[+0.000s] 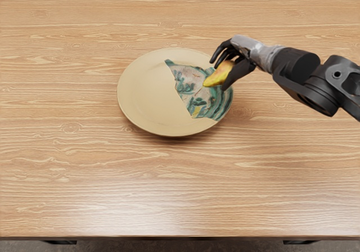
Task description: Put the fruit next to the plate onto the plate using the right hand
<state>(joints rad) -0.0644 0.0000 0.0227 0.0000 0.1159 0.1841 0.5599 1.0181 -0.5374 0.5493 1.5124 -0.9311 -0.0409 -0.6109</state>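
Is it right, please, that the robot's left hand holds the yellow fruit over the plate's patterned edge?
Not quite: the head view shows the right hand, its arm entering from the right, holding the yellow fruit over the plate's patterned edge.

Reaches in from the right edge with the right arm [310, 79], right hand [233, 58] clasping the fruit [219, 73] with curled dark fingers [220, 50].
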